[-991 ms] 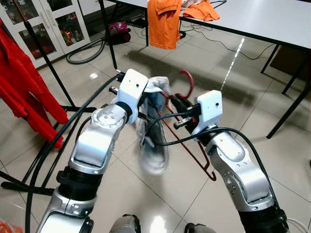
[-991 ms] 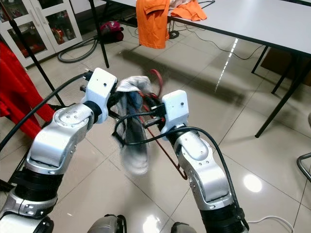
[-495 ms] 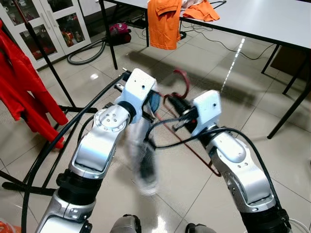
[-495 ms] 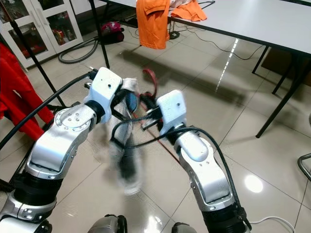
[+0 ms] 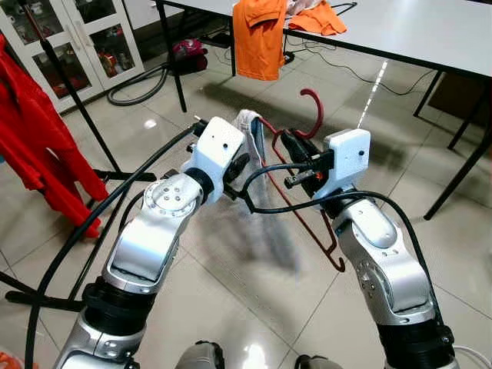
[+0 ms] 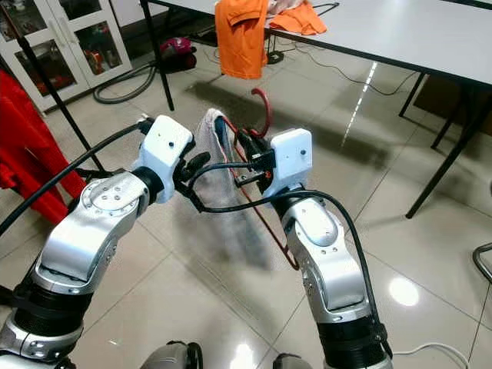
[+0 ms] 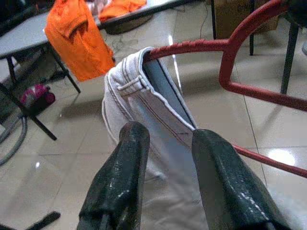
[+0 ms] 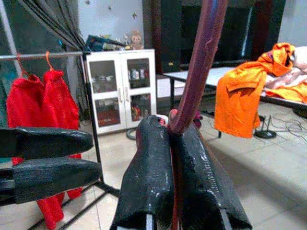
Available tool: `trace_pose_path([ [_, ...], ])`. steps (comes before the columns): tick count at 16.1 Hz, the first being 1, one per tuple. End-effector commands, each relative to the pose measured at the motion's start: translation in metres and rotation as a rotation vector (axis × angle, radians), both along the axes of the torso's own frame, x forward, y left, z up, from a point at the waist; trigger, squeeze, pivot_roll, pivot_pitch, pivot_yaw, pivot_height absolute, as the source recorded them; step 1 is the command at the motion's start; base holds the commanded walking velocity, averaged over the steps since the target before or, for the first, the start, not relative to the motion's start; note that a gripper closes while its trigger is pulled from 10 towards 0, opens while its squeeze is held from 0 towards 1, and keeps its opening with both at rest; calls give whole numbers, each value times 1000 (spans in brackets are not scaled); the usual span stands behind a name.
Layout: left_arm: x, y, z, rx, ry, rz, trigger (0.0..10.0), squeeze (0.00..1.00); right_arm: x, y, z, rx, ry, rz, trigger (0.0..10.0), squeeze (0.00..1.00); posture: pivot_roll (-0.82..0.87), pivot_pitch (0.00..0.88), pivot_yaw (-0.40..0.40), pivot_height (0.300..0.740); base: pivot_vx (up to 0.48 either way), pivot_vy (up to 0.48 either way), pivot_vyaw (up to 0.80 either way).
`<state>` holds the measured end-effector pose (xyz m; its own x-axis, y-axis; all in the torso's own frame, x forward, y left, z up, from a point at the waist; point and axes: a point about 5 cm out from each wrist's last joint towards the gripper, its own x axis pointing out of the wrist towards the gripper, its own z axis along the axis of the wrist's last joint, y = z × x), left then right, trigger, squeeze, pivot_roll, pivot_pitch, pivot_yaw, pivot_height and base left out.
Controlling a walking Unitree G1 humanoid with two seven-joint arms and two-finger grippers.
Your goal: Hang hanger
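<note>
While right gripper (image 8: pixel 172 158) clamps hanger (image 5: pixel 307 115) (red), jeans (image 7: pixel 144 110) hang.

My right fingers (image 5: pixel 290 145) are pinched on the red hanger (image 5: pixel 296 181) just under its hook. Pale jeans (image 5: pixel 250 138) draped over it sit between them and my left fingers (image 5: pixel 237 165), blurry below. Orange shirt (image 5: pixel 259 37) hangs off the counter (image 5: pixel 415 31) beyond.

Glossy pale tile floor (image 5: pixel 430 254) catching ceiling light, a grey bench (image 5: pixel 430 31) draped with orange clothes (image 5: pixel 260 34), a glass-door cabinet (image 5: pixel 77 42) behind, red garments (image 5: pixel 34 146) hanging on a rack, vacuum hose (image 5: pixel 134 84) coiled nearby
</note>
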<state>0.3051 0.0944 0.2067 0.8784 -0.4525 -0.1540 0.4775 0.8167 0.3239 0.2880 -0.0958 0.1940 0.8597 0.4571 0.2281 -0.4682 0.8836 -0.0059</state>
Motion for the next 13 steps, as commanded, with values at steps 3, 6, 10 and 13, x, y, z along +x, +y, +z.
trace_pose_path([
  [3,10,30,36,-115,-242,57,10000,800,-7,-5,19,41,-140,59,10000,0,-17,60,81,740,0,0,0],
  [6,15,83,86,-299,-374,-75,10000,0,-13,-21,22,-19,-161,148,10000,0,-8,61,67,740,0,0,0],
  [10,10,85,88,-144,-230,-490,10000,1000,-18,-42,28,-110,-144,308,10000,0,4,56,63,740,0,0,0],
  [13,14,78,80,-7,-165,-634,10000,1000,-21,-53,37,-167,-145,398,10000,0,4,57,73,740,0,0,0],
])
